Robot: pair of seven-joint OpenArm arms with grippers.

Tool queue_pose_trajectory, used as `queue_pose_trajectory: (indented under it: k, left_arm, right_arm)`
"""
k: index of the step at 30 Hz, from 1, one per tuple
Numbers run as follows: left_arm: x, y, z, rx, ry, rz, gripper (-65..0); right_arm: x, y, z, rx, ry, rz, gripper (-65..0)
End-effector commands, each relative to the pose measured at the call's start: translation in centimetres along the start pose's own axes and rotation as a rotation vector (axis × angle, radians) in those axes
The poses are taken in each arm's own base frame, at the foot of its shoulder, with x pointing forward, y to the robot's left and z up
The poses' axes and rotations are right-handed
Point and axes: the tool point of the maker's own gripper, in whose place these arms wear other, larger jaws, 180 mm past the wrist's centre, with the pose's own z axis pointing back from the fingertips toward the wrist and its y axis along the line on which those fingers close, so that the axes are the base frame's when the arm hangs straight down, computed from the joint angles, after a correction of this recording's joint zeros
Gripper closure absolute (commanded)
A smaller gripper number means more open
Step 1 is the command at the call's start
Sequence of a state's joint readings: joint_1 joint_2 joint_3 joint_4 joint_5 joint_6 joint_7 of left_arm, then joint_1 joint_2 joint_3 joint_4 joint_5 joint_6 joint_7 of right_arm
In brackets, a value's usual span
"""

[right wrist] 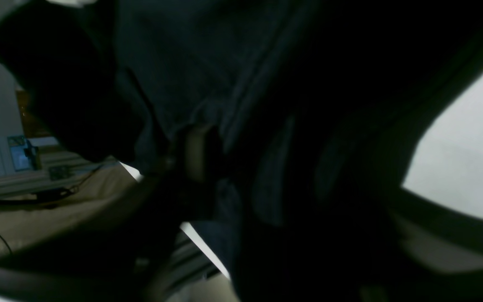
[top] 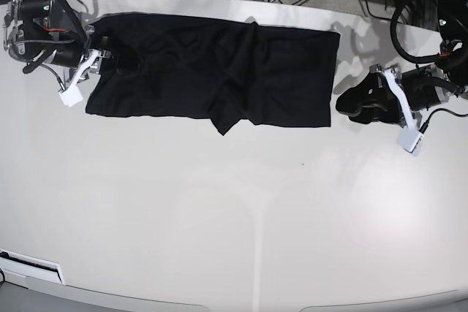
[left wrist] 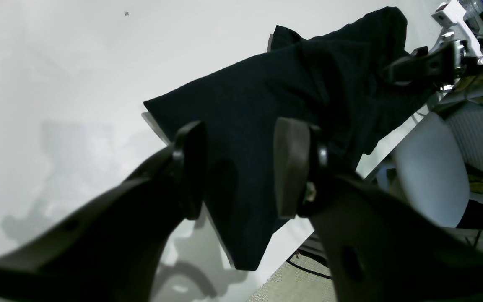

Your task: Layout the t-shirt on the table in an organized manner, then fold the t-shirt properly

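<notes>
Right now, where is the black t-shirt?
In the base view, the t-shirt lies near the far edge of the table, stretched from under the right end effector to just short of the left end effector.

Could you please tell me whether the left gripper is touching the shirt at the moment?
Apart: the base view shows white table between the left gripper and the shirt.

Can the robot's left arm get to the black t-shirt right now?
Probably yes: its open gripper hangs just beside the t-shirt's edge, and I see nothing standing between them.
</notes>
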State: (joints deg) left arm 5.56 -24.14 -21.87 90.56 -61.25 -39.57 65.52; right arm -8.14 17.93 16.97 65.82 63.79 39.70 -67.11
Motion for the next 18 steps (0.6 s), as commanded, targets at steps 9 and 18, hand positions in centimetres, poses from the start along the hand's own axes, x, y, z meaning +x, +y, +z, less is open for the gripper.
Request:
queue_pose_trajectory:
  k: [9, 18]
  left_arm:
    - [1.2, 0.3, 0.6, 0.012, -0.028, -0.034, -27.7]
    - [0.6, 1.0, 0.6, 0.053, 0.008, -0.053, -27.7]
  right_arm:
    - [5.9, 1.1, 4.1, -0.062, -0.072, 0.168, 0.0]
    - [9.1, 2.2, 10.8, -0.287, -0.200, 0.368, 0.0]
